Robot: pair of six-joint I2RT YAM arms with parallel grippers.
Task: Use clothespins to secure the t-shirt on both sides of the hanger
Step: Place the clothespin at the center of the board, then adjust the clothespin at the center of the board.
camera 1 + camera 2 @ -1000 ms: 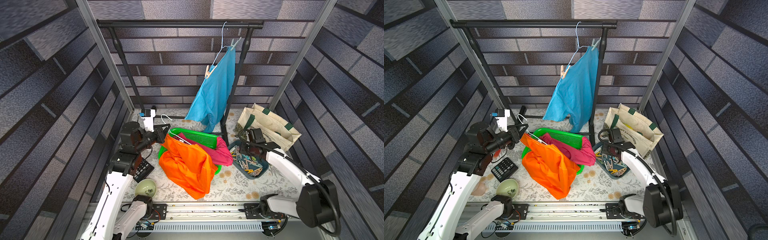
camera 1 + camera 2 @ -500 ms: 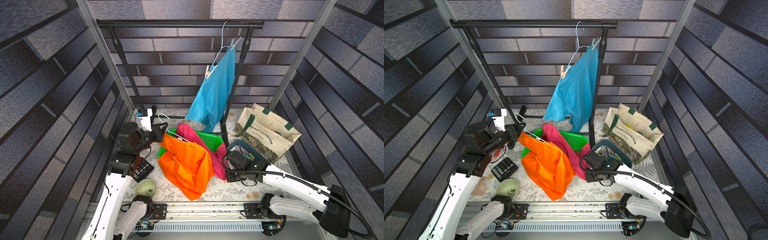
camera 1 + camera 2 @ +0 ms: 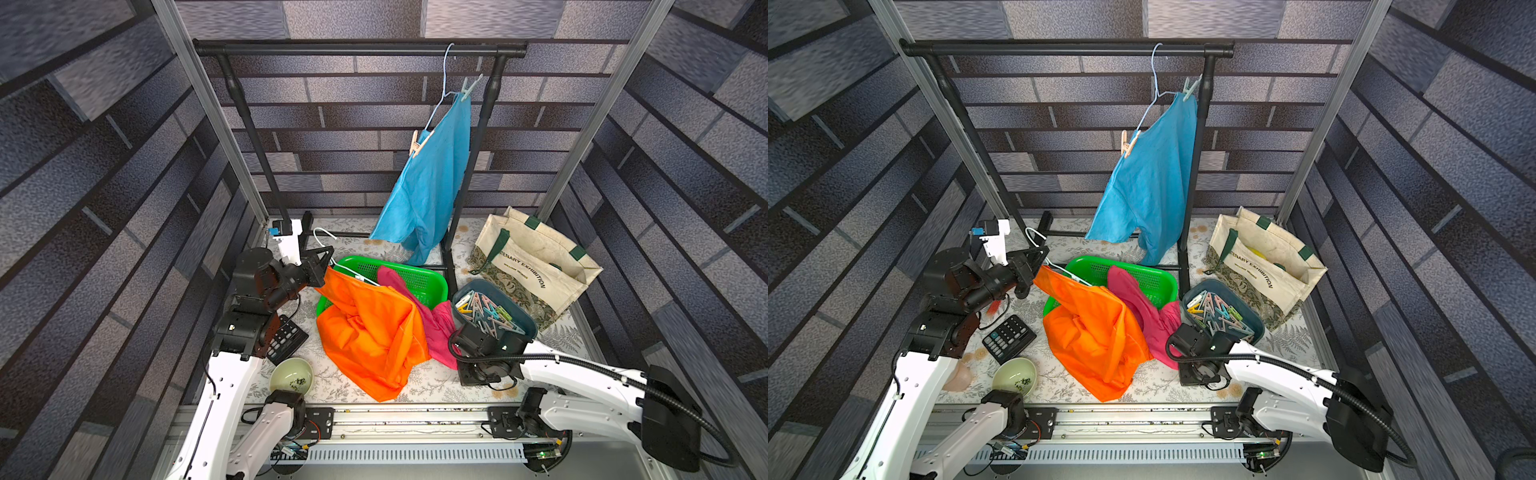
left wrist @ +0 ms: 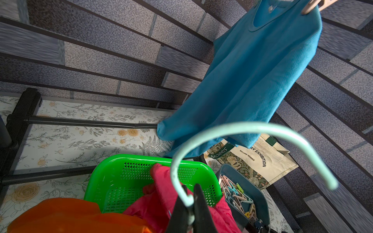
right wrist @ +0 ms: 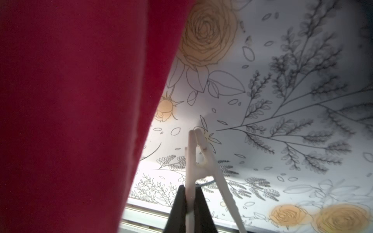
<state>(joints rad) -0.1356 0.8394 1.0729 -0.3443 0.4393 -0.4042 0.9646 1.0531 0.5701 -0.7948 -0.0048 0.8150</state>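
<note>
In both top views the left gripper [image 3: 320,266], left of centre, has its fingers pressed on the neck of a pale green hanger [image 3: 323,236]. The hanger's hook rises above them. An orange t-shirt [image 3: 370,336] hangs from that hanger and sags in a heap at centre, over the front of a green basket [image 3: 419,276]. A pink garment [image 3: 1142,307] spills from the basket beside it. The clothespins [image 3: 486,313] lie heaped in a dark blue tub [image 3: 1254,328] right of centre, next to a tote bag [image 3: 536,257]. The right arm [image 3: 582,370] reaches in from the lower right, its wrist just below the tub. At upper right a blue t-shirt [image 3: 1150,183] hangs on the rack [image 3: 1059,49].

In the left wrist view the fingers [image 4: 201,201], at bottom centre, pinch the hanger's wire. The hook arches across the middle.

In the right wrist view the right gripper [image 5: 189,194], at bottom centre, pinches one leg of a white clothespin [image 5: 198,159]. Its closed tip points at the flowered table [image 5: 282,80]. Pink cloth fills the left half.
</note>
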